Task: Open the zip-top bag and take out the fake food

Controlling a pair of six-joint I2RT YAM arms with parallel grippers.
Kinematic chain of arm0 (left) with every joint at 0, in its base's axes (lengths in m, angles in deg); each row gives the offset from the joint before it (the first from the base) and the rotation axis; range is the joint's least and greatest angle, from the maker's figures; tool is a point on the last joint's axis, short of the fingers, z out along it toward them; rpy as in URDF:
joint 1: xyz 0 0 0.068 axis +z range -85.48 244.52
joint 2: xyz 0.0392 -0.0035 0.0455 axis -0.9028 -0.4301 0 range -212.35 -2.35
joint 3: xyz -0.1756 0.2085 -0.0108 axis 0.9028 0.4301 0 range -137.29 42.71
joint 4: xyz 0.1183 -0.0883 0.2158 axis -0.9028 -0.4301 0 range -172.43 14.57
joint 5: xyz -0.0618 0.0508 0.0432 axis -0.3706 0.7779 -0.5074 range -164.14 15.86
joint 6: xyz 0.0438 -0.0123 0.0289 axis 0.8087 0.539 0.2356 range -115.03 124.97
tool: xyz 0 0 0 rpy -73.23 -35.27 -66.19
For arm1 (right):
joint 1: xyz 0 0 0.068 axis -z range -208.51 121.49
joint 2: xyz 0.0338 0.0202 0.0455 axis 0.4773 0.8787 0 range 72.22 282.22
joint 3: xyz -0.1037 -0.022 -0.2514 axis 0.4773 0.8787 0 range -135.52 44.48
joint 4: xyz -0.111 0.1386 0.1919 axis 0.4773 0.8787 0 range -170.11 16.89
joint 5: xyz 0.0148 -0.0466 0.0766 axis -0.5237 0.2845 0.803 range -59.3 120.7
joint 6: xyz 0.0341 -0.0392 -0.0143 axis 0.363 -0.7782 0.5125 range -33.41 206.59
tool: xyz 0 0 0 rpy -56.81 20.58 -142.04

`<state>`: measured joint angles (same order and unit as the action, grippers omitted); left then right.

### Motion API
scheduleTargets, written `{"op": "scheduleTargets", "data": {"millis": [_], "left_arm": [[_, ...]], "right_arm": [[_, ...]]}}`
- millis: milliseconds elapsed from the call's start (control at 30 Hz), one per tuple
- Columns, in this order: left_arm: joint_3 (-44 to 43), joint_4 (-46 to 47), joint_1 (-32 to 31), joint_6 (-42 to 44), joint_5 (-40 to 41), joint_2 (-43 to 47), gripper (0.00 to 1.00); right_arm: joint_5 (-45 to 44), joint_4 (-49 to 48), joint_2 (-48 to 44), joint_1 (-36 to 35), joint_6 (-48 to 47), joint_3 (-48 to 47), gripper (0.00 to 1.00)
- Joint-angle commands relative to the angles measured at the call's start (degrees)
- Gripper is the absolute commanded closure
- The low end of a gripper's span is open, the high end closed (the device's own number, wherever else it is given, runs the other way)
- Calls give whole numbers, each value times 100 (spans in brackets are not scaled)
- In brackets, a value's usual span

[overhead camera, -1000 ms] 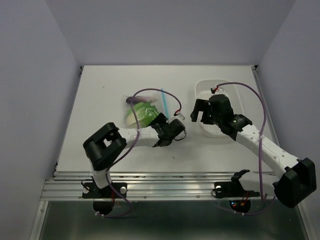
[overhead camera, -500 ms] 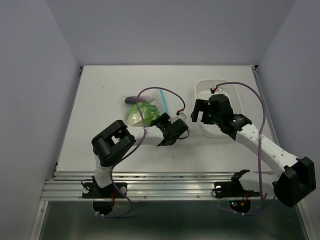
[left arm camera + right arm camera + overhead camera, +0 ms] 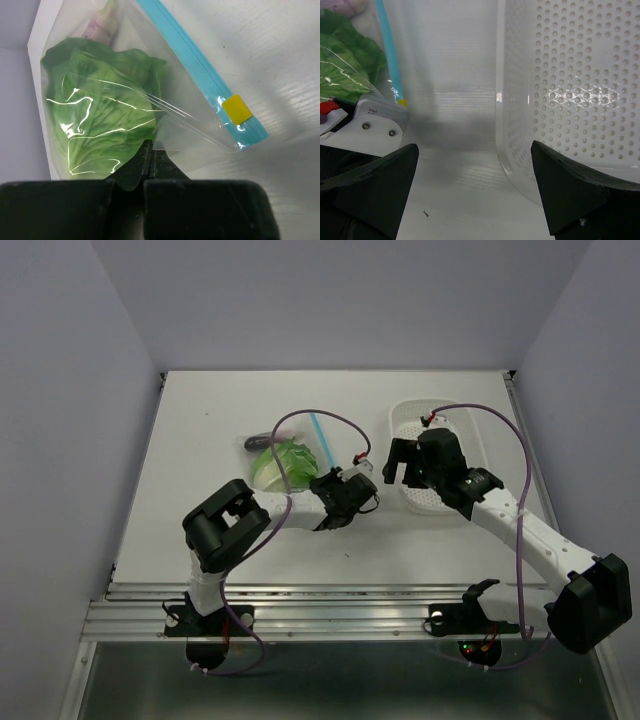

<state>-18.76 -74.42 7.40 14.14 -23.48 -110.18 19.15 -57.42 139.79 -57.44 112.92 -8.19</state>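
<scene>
The zip-top bag [image 3: 292, 455] lies left of centre on the table, clear, with a blue zip strip [image 3: 197, 70] and a yellow slider [image 3: 236, 109] at the strip's end. Inside it shows the fake food: a green leafy piece [image 3: 100, 112] and, behind it, a dark purple piece [image 3: 258, 441]. My left gripper [image 3: 149, 149] is shut on the bag's clear plastic at the near edge, right beside the green piece. My right gripper [image 3: 475, 150] hangs open between the bag and the basket, holding nothing.
A white perforated basket [image 3: 468, 430] stands at the right rear, its wall [image 3: 560, 75] close beside my right fingers. The left arm's white wrist housing [image 3: 376, 117] sits just left of my right gripper. Purple cables loop over both arms.
My left gripper has closed from open onto the bag's near edge. The bag has shifted a little and its zip strip now points further back. The right arm has not moved.
</scene>
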Motion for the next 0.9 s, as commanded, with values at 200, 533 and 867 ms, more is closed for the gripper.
{"op": "scheduleTargets", "data": {"millis": [200,533,867], "left_arm": [[512,917,26,-231,832,1316,100],[1330,1287,26,-873,148,2670,100],[1673,1296,8,-1181,-511,3479,100]], "right_arm": [[302,-152,-42,28,-128,-192,0],[908,-178,-51,28,101,-235,0],[1392,-301,-69,28,426,-121,0]]}}
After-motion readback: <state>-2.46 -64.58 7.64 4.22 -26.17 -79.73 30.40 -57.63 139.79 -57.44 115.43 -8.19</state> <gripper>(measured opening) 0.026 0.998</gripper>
